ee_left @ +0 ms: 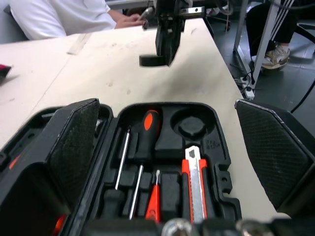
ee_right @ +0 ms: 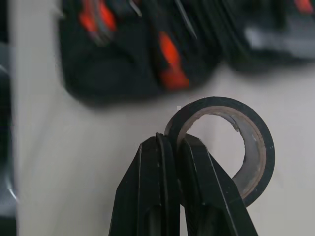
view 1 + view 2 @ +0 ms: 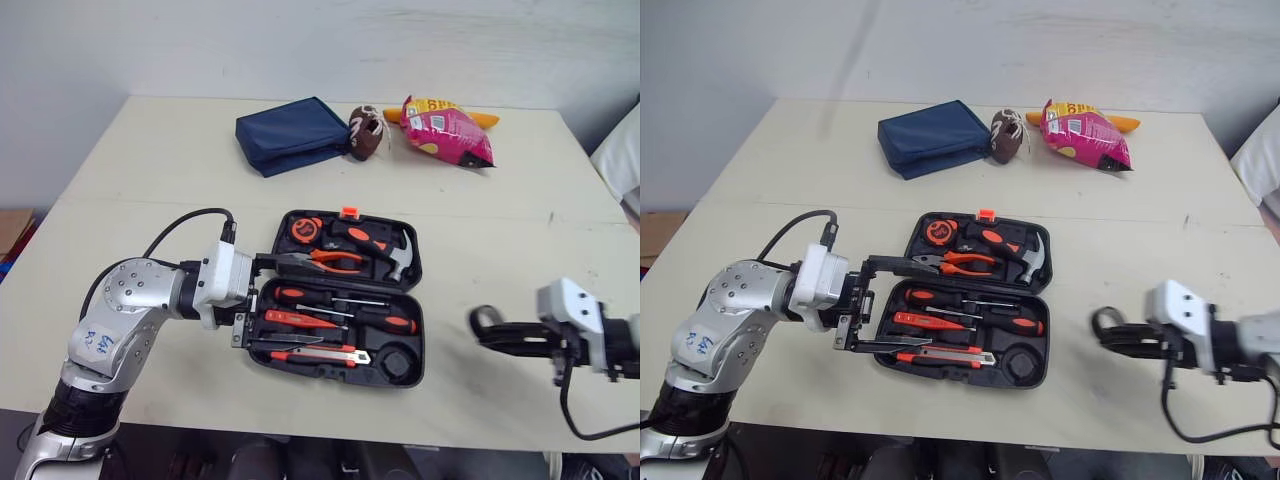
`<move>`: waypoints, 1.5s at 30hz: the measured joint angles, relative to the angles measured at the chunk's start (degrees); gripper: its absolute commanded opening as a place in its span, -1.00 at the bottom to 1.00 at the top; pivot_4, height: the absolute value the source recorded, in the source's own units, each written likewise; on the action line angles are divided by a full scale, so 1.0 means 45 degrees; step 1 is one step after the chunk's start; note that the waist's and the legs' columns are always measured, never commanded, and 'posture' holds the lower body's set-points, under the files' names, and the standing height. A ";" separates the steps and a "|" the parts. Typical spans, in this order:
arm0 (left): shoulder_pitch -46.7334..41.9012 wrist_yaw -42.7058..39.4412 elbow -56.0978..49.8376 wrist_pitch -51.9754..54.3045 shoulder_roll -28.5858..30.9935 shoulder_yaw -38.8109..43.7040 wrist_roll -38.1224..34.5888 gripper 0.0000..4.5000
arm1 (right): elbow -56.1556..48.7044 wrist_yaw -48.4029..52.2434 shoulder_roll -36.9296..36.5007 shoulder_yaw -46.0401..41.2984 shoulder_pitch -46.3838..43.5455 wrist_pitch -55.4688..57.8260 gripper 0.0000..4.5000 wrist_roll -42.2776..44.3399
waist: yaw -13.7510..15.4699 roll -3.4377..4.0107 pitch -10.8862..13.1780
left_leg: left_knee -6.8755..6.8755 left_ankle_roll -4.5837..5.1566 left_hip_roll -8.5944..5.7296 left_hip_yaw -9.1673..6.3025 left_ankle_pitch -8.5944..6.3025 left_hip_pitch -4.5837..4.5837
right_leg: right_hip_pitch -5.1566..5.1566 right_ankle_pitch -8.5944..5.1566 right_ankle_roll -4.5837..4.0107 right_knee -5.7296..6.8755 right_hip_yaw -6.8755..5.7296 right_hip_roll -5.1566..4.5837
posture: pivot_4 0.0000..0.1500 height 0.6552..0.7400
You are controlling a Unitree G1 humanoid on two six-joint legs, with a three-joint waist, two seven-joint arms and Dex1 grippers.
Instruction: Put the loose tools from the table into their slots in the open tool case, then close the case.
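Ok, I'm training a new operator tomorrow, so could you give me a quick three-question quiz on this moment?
1. True or false: the right gripper is shut on the roll of black tape.
2. Which slot in the tool case is empty? A: the hammer's. B: the round recess at the near right corner. C: the pliers'.
3. Fill in: the left gripper is at the case's left edge with its fingers ___.

Key: 1 true. 2 B. 3 open.
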 measured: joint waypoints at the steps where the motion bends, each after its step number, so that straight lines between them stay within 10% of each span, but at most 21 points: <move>1: 0.0033 -0.0224 0.0008 0.0032 0.0197 -0.0011 0.0000 1.00 | -0.0773 -0.0027 0.0276 0.1109 -0.0883 0.0409 -0.99 0.0083 | -0.0041 -0.0015 0.0011 | 0.0000 -0.0001 0.0001 0.0000 0.0001 -0.0001 | -0.0002 0.0002 -0.0003 -0.0001 0.0000 -0.0002 | 1.00 1.00; 11: 0.0265 -0.0168 -0.0083 0.0216 0.0186 -0.0007 0.0011 1.00 | -0.1076 -0.0035 0.1222 0.6622 -0.4738 0.2290 -0.99 -0.2089 | 0.0040 -0.0018 0.0020 | 0.0031 0.0052 -0.0021 0.0009 -0.0030 -0.0059 | -0.0029 0.0000 -0.0004 -0.0040 -0.0005 -0.0047 | 1.00 1.00; 45: 0.0440 0.0313 -0.0197 0.0327 0.0234 -0.0022 0.0125 1.00 | -0.2147 0.0378 -0.0162 0.7134 -0.5154 0.3965 -0.99 -0.2870 | -0.0042 -0.0020 0.0022 | 0.0040 0.0053 -0.0014 0.0001 -0.0030 -0.0047 | -0.0022 0.0000 -0.0016 -0.0028 -0.0012 -0.0042 | 1.00 1.00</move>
